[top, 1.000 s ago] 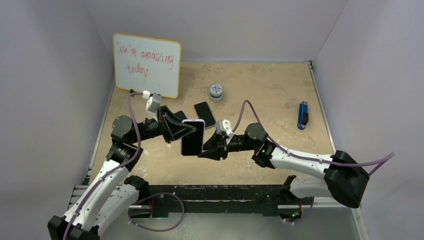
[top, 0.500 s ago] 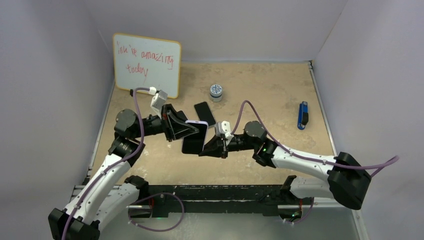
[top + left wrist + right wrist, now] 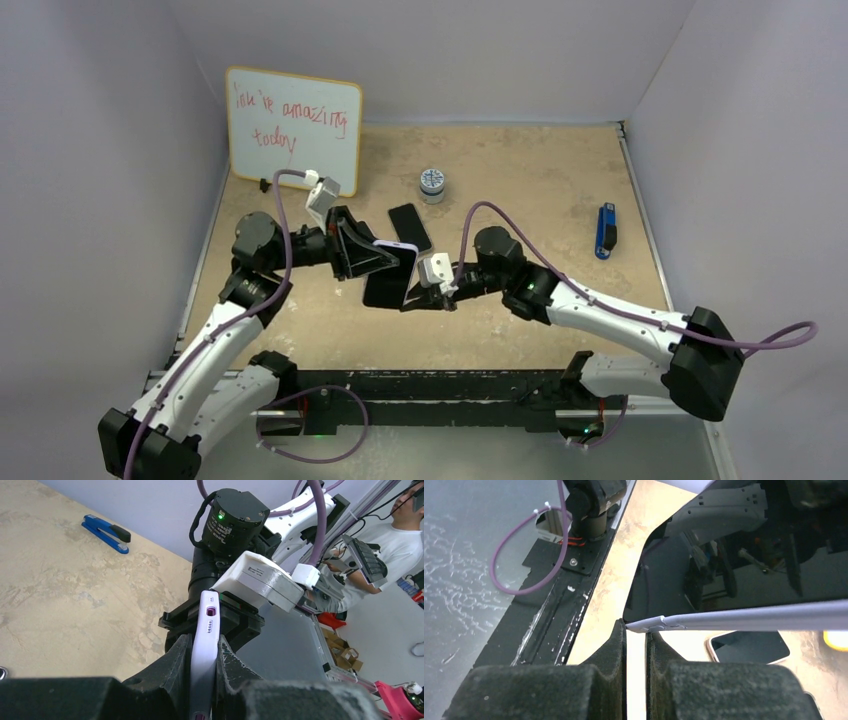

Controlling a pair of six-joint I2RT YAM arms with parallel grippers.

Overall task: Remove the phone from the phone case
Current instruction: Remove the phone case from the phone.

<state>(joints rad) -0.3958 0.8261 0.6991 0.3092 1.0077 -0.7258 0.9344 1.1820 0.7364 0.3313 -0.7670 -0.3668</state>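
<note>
The phone [image 3: 388, 283], dark screen up, sits in a lavender phone case [image 3: 397, 246] and is held above the table. My left gripper [image 3: 380, 262] is shut on the case's front and back; in the left wrist view the case [image 3: 206, 640] is squeezed between both fingers [image 3: 177, 665]. My right gripper [image 3: 410, 299] is at the phone's near right corner. In the right wrist view its jaws [image 3: 636, 630] stand shut with only a thin slit, and the case's corner [image 3: 644, 626] rests at the fingertips. The screen [image 3: 734, 575] fills that view's upper right.
A second dark phone [image 3: 410, 228] lies on the table behind the held one, also in the right wrist view [image 3: 749, 647]. A whiteboard [image 3: 293, 130] leans at the back left, a small round tin [image 3: 432, 185] stands mid-back, and a blue stapler [image 3: 605, 230] lies at right.
My right gripper closed at the phone's near corner. The left arm kept the phone in nearly the same place.
</note>
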